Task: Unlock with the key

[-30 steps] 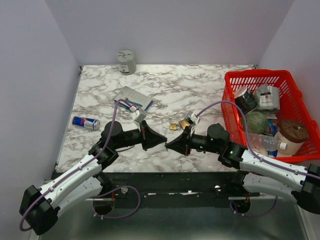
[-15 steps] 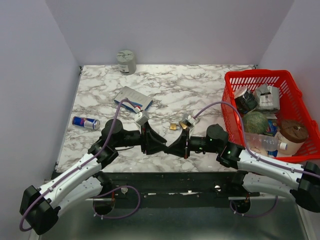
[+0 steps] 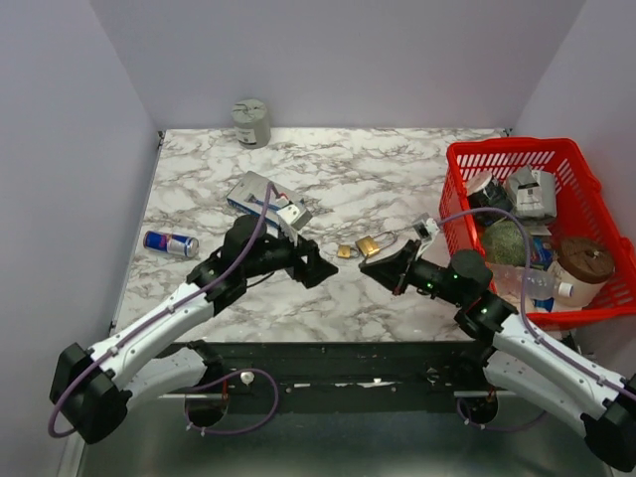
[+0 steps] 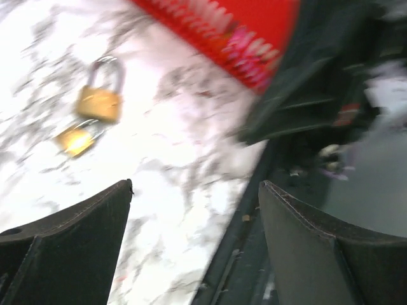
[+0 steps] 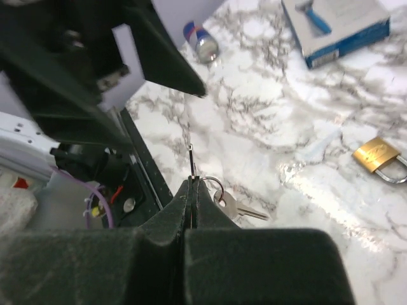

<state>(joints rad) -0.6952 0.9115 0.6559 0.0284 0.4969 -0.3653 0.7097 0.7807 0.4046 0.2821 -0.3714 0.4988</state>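
Brass padlock (image 3: 369, 244) lying free, L jaws now spread & pulled away, R jaws pinching key (image 5: 236, 206)

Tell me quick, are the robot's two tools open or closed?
Left tool: open, holding nothing.
Right tool: closed, holding the key.

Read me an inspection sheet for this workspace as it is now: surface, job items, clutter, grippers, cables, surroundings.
Surface: marble-patterned table, no damage seen.
Job's things: brass padlock and second padlock lie side by side mid-table; key on its ring is at the right gripper's tips.
Clutter: Red Bull can, blue-edged box, grey canister, red basket full of items.
Grippers: left gripper open with nothing between its fingers; right gripper shut on the key.
Cables: purple cable along each arm, no snag seen.
Surroundings: plain pale walls; nothing else seen.
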